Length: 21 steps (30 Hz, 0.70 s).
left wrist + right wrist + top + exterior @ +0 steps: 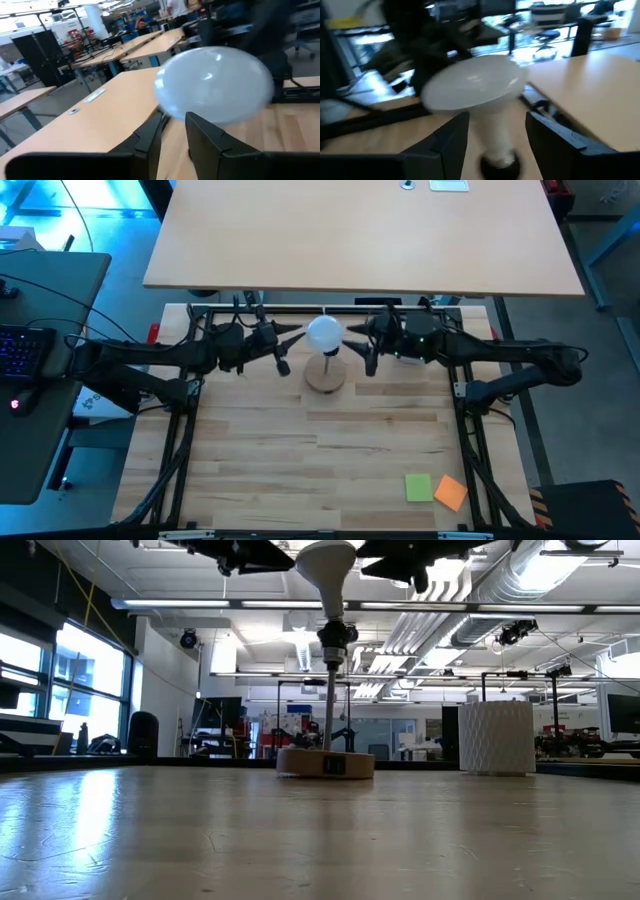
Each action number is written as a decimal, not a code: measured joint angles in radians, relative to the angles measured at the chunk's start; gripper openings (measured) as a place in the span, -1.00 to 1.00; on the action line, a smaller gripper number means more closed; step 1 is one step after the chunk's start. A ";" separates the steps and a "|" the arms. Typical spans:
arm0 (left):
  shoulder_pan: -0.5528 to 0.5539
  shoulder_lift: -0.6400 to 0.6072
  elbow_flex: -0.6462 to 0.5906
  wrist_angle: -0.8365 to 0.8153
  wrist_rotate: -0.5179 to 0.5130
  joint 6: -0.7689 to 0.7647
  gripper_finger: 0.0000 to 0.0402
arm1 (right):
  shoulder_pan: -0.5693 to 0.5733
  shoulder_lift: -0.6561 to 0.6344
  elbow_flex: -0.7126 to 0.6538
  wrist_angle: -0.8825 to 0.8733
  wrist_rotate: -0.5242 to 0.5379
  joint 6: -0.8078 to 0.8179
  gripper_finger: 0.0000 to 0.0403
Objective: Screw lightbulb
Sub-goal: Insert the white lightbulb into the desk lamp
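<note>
The white lightbulb stands upright, its narrow base in the black socket on top of the round wooden stand. My left gripper is level at the globe's left side. Its fingers are open by a narrow gap, with the globe just past their tips. My right gripper comes level from the right and is open. Its fingertips are close to the globe's right side. My left gripper has its fingertips right at the globe's edge; I cannot tell whether they touch it. My right gripper has its fingertips close to the bulb; I cannot tell whether it touches.
A green sticky note and an orange one lie near the front right corner. A second, paler table stands beyond the far edge. Black frame rails run along both sides. A white ribbed cylinder stands behind.
</note>
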 joint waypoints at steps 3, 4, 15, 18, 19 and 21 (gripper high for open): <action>0.014 0.001 0.000 -0.002 0.013 0.000 -0.59 | 0.033 -0.019 0.000 -0.034 -0.005 -0.002 -0.02; 0.017 -0.001 0.000 -0.002 0.014 0.000 -0.59 | 0.038 -0.026 0.000 -0.033 -0.003 -0.001 -0.02; 0.001 -0.015 0.000 -0.045 0.003 -0.019 -0.59 | 0.008 -0.037 0.000 -0.156 0.083 -0.012 -0.02; -0.011 -0.015 0.000 -0.062 -0.027 -0.019 -0.59 | 0.006 -0.036 0.000 -0.233 0.084 -0.056 -0.02; -0.013 -0.015 0.000 -0.065 -0.030 -0.019 -0.59 | 0.007 -0.028 0.000 -0.254 0.083 -0.073 -0.02; -0.016 -0.015 0.000 -0.065 -0.031 -0.019 -0.59 | 0.006 -0.004 0.000 -0.252 0.074 -0.085 -0.02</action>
